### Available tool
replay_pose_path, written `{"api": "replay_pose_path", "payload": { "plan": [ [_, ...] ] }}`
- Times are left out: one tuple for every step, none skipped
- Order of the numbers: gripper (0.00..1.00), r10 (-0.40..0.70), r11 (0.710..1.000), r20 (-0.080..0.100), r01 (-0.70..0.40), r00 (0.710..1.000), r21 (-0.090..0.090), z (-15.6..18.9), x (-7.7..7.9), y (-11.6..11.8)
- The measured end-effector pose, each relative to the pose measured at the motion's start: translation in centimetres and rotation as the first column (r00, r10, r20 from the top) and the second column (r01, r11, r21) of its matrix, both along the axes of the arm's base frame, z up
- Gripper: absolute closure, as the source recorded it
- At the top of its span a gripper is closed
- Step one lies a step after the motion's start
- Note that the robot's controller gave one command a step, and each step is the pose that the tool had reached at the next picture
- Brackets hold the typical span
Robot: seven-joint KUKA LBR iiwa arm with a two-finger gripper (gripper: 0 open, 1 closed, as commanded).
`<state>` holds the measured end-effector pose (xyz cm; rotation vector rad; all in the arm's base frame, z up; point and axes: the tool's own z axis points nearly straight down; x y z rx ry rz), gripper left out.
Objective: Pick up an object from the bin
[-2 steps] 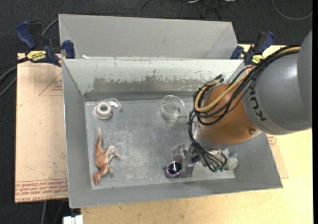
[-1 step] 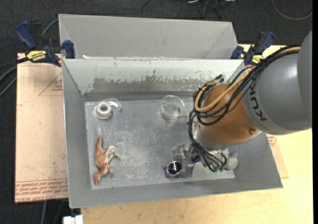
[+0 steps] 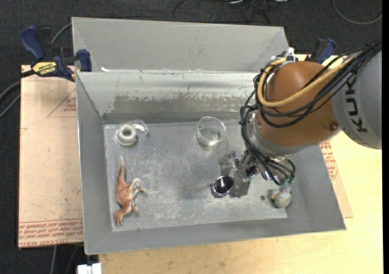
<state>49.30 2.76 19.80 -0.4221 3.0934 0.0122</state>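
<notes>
My gripper (image 3: 239,179) hangs low over the bin floor, right of the middle, beneath the orange wrist cover. A small round purple and black thing (image 3: 221,187) lies right against its left side, touching or nearly touching it. To the gripper's right, a small whitish lump with a yellow spot (image 3: 280,197) rests near the bin's right wall. A clear plastic cup (image 3: 209,131) stands upright behind the gripper, toward the back wall.
A grey-white tape roll (image 3: 126,134) sits at the back left. An orange toy dinosaur (image 3: 126,196) lies along the left front. The arm, with its orange cover and cables, hangs over the right side of the bin.
</notes>
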Motion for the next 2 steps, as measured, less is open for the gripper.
{"api": "replay_pose_path", "payload": {
  "plan": [
    [1.00,-0.037,0.999,-0.017,0.037,0.999,-0.001,-9.2,-0.3,-0.4],
    [1.00,-0.036,0.999,-0.006,0.036,0.999,0.001,1.5,0.1,0.5]
  ]
}}
